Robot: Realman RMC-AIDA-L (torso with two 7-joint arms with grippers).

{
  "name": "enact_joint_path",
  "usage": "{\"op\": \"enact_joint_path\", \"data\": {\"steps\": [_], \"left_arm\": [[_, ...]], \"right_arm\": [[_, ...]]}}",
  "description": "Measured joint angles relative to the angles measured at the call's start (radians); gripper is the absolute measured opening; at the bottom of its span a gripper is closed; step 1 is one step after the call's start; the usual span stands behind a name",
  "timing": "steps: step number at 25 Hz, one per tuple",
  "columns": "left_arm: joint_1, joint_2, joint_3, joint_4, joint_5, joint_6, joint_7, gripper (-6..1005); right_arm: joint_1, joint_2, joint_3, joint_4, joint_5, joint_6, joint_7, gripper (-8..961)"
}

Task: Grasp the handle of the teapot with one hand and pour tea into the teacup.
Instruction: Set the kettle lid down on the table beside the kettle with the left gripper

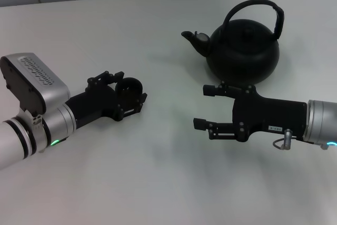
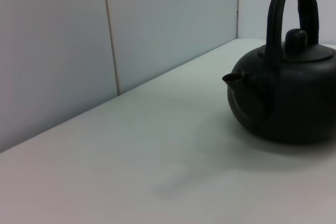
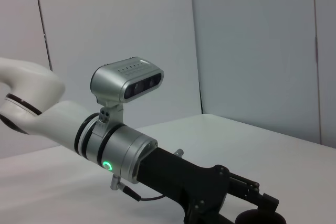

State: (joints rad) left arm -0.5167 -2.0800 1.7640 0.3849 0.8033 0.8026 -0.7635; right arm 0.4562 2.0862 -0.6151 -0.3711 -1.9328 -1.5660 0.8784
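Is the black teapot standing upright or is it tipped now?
Upright: the round matte-black teapot rests flat on the white table, arched handle above.

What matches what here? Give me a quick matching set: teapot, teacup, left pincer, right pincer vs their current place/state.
Things:
1. teapot
2. teacup
3. left pincer
4. right pincer

States:
A. open, empty, in front of the teapot
B. standing on the table, handle untouched
C. between two black fingers
D. around the small cup

Pairs: 1-B, 2-C, 3-D, 4-A
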Motion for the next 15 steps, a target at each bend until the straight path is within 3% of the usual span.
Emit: {"op": "enact_joint_path", "data": {"steps": [10,15], "left_arm": [[0.023,0.007,-0.002,0.026,0.005,0.046,-0.023,795],[0.117,0.027,-0.003,0.124,0.009,0.065,-0.04,797]], "right_arm": [[-0.013,0.0,0.006,-0.003,0.006,-0.003,0.001,769],[-0.058,-0.002,0.026,-0.006,0.105,-0.035,-0.008,765]]}}
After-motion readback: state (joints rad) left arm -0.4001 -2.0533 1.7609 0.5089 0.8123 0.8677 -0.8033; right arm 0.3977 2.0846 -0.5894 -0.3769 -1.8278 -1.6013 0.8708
